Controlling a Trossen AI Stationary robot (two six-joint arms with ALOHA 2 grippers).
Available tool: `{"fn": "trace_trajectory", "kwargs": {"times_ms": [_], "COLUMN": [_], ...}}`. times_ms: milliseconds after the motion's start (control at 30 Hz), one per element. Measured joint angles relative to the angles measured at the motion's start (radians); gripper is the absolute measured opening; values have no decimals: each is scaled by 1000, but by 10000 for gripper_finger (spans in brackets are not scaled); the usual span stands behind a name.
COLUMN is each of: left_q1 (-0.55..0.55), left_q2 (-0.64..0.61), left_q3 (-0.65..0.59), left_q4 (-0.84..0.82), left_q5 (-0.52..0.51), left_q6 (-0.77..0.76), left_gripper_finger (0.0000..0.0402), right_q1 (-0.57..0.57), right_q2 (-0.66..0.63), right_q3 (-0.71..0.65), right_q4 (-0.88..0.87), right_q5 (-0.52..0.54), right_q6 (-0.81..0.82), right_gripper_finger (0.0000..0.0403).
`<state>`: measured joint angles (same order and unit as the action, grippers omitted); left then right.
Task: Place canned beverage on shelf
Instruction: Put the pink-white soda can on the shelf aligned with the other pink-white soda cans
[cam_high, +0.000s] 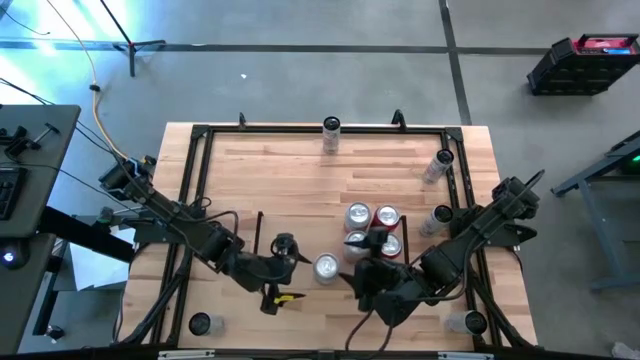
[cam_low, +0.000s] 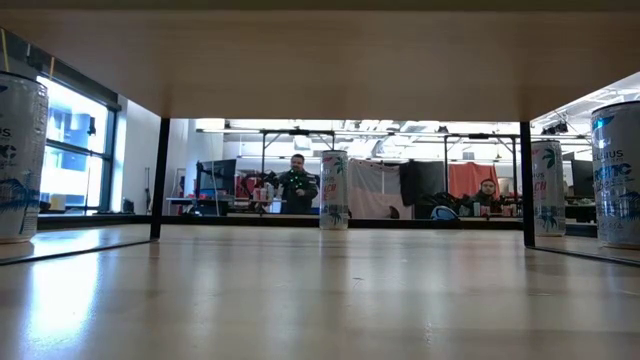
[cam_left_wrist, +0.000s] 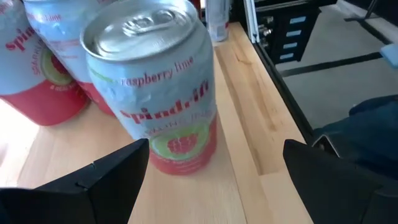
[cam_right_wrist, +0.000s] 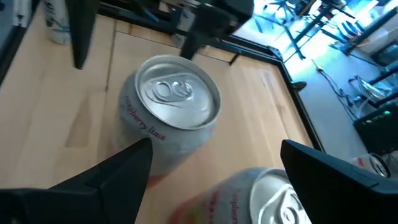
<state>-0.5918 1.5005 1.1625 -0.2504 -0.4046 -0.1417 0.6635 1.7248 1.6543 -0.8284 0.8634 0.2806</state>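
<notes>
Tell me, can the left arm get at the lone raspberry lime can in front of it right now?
Probably yes. The left gripper has its jaws open facing the raspberry lime can, with bare wood between them and nothing in the way.

A silver can (cam_right_wrist: 169, 115) lettered "raspberry lime" stands upright on the light-wood shelf (cam_right_wrist: 261, 93), just ahead of the right end effector (cam_right_wrist: 214, 171), whose two dark fingers (cam_right_wrist: 106, 177) are spread wide. A second can's top (cam_right_wrist: 283, 202) shows close between them.
</notes>
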Motion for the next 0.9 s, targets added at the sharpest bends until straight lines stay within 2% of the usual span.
{"fn": "trace_trajectory", "kwargs": {"times_ms": [133, 300, 533, 900], "left_q1": [-5, 18, 51, -1], "left_q2": [-8, -26, -4, -2], "left_q3": [0, 0, 0, 0], "left_q4": [-49, -54, 17, 13], "left_q5": [-7, -63, 59, 47], "left_q6": [-16, -21, -13, -13], "left_gripper_finger": [362, 362, 362, 362], "right_q1": [8, 19, 0, -34], "right_q2": [-7, -6, -3, -4], "right_q3": [0, 0, 0, 0], "right_q4": [1, 92, 109, 30], "right_q5": [2, -38, -73, -82], "right_q6": [23, -52, -76, -53], "right_gripper_finger": [341, 341, 341, 341]}}
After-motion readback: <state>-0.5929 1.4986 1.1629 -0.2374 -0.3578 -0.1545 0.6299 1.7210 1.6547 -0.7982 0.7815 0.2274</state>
